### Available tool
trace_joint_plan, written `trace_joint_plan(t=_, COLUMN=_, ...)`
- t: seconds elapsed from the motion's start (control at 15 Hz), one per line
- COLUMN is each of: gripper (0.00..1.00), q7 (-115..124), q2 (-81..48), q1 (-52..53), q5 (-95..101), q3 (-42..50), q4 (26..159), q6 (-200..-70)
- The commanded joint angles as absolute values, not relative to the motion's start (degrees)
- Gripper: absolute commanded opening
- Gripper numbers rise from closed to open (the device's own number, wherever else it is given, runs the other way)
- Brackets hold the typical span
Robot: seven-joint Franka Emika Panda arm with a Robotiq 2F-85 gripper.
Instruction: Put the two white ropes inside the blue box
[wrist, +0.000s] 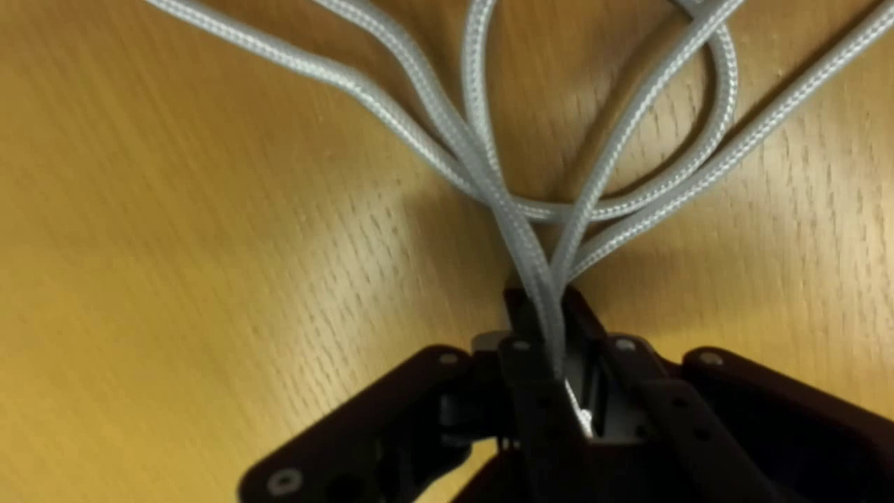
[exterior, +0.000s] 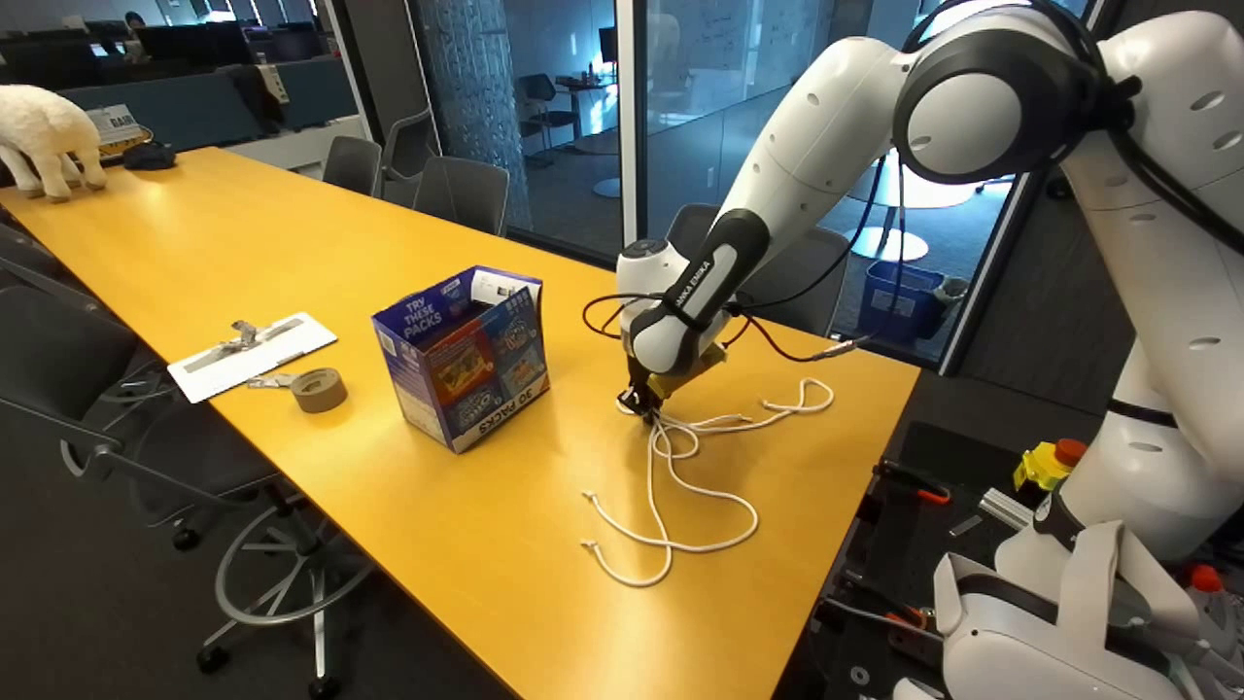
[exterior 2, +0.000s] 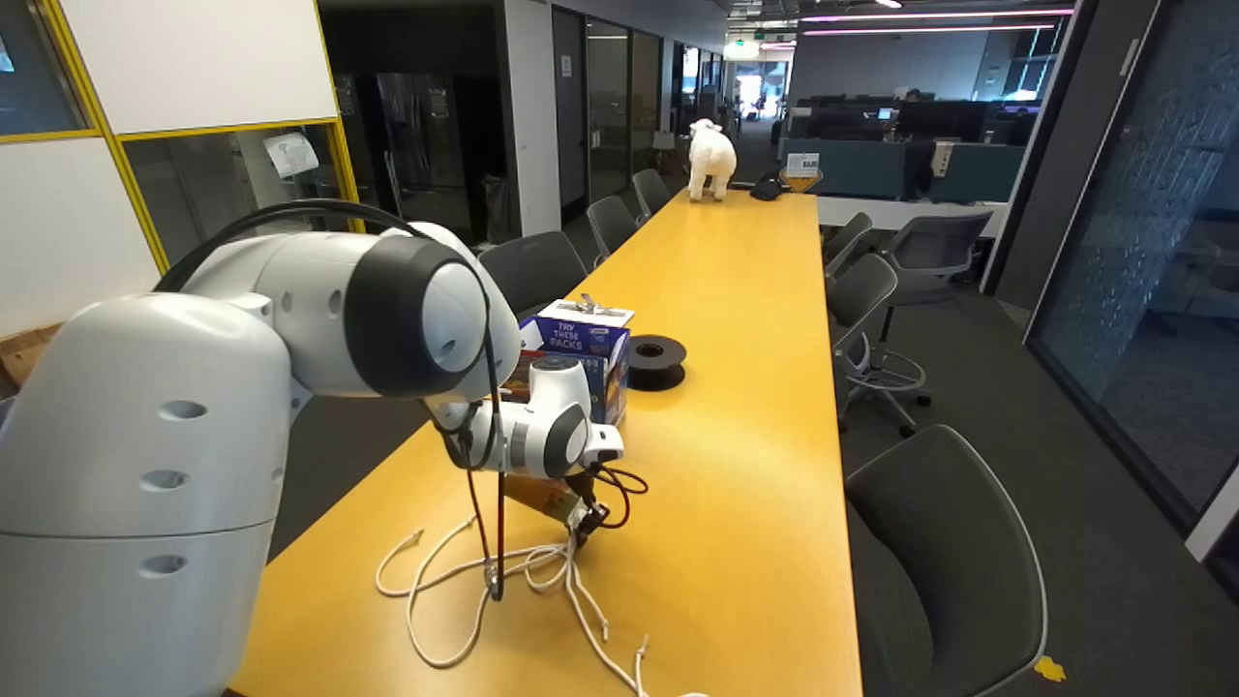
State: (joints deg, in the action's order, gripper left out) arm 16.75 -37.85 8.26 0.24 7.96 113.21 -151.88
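My pincer clamps strands of the white ropes between its tips, low at the surface, their loose lengths curling across it. The blue box stands open-topped nearby, apart from white ropes and pincer.

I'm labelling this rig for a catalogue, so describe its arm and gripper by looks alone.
The arm is white and rounded, with black joint bands, white-on-black "EMIKA" lettering and black cables routed along it. The black gripper has hinged links, narrow dark jaws and pale round fasteners.
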Motion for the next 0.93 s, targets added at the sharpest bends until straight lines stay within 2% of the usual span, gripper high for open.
trace_joint_plan(t=0.0, gripper=0.00, q7=16.41, q2=-38.83, q1=7.24, q5=0.71, q3=7.54, q4=111.29, q6=-149.72)
trace_joint_plan(t=0.4, gripper=0.01, q7=11.97, q2=-37.36, q1=1.37, q5=-1.92, q3=4.92, q4=107.33, q6=-144.88)
trace_joint_plan(t=0.87, gripper=0.01, q7=12.29, q2=-34.56, q1=-1.17, q5=-1.19, q3=6.37, q4=99.12, q6=-146.23)
